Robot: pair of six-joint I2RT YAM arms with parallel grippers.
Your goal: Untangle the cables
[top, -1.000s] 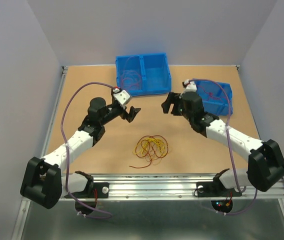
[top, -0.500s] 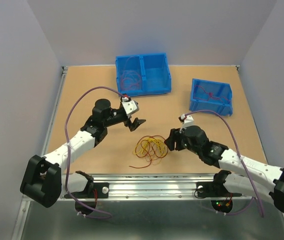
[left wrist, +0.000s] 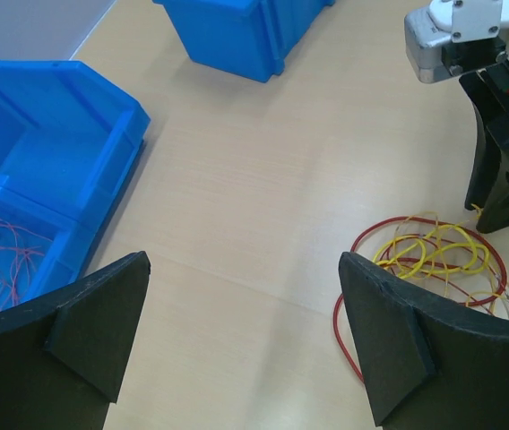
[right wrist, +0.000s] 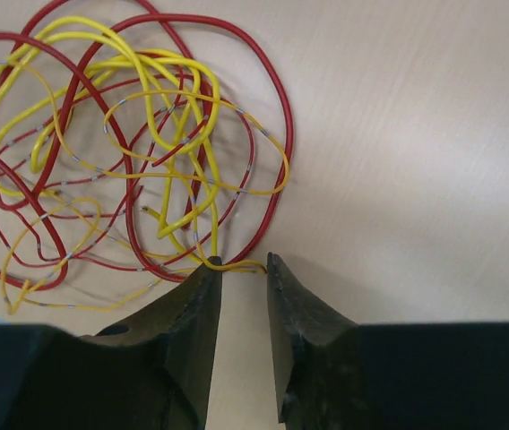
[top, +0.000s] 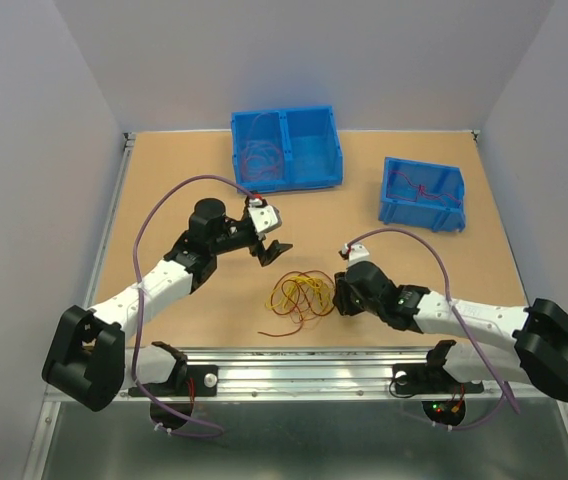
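The cables (top: 302,296) lie in one heap on the tabletop (top: 484,260), near its front edge and about midway between the two arms. The left jaws hang behind and to the left of the heap, apart from it. The right jaws sit at its right edge, with one wire's end lying between their tips. Behind the heap, toward the far edge, stands a two-compartment bin (top: 304,178) with thin wires in its left compartment. A smaller bin (top: 419,215), to its right and nearer, also holds wires.
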